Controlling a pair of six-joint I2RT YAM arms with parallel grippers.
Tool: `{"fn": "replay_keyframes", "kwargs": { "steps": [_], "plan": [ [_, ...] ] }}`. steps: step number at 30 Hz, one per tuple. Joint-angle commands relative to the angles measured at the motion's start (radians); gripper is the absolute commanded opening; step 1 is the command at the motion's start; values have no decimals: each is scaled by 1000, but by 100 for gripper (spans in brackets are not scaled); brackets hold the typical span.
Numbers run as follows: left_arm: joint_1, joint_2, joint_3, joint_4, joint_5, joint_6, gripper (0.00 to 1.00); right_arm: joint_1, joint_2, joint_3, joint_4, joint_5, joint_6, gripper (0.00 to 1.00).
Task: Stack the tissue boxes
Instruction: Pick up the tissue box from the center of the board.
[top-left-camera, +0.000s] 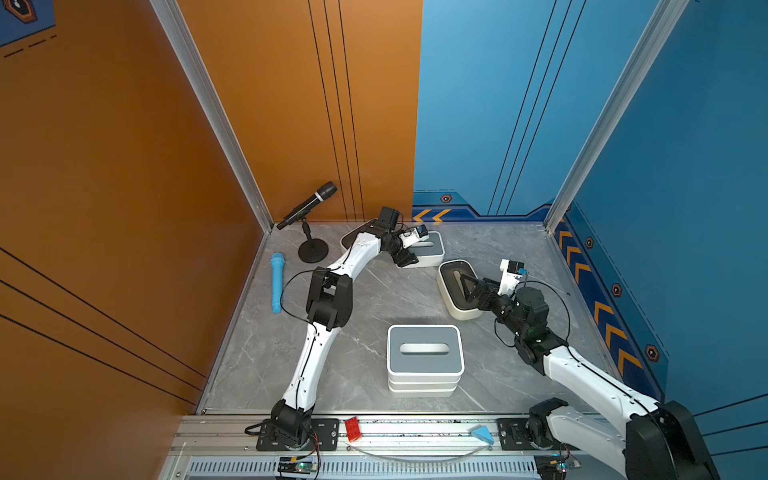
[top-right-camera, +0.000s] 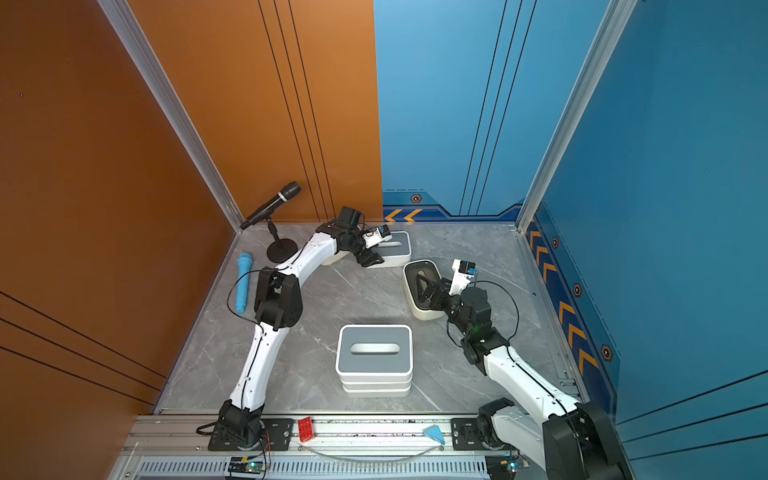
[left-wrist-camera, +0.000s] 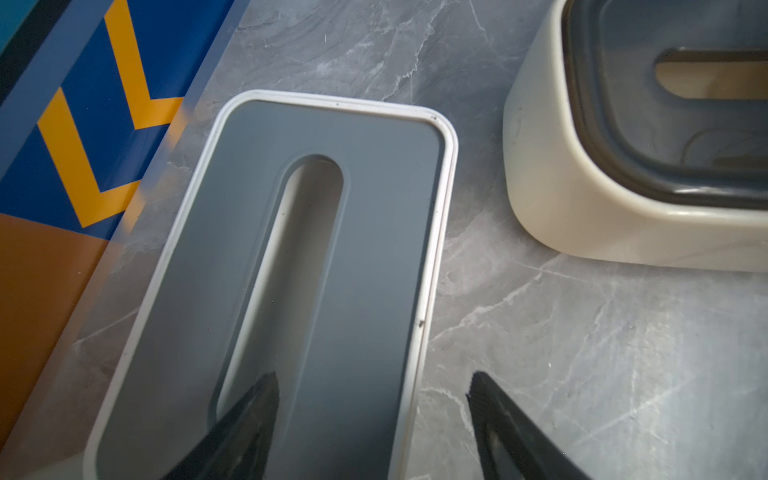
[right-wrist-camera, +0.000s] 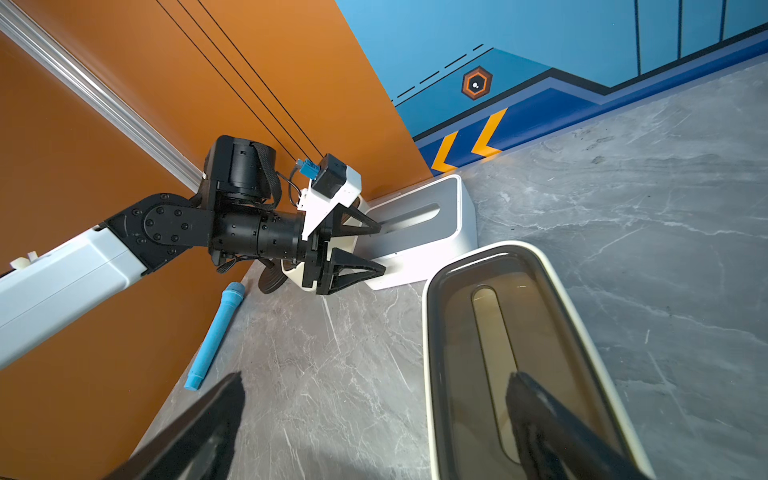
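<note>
white left arm arched forward, claw astride grey-lidded box rim

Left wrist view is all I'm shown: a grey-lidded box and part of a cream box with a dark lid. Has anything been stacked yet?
Observer: Yes. In both top views a grey-lidded tissue box tops two white boxes, a three-high stack mid-table.
Operator: What's the other arm doing?
Observer: The right end effector is open astride one long wall of the dark-lidded box, one finger over the lid, one outside.
Operator: Any more boxes?
Observer: Part of a cream box shows behind the left arm.
</note>
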Motion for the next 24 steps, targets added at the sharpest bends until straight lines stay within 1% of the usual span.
{"fn": "replay_keyframes", "kwargs": {
  "steps": [1,13,19,24],
  "plan": [
    [-12,27,32,15,-4,-20,74,5,10,10,23,-25,1,100],
    [-24,52,38,31,-11,-33,72,7,15,16,22,-39,2,100],
    [-32,62,47,70,-4,-86,67,7,13,18,18,-44,1,100],
    [-36,74,63,105,5,-128,59,7,13,20,16,-46,-1,100]
  ]
}}
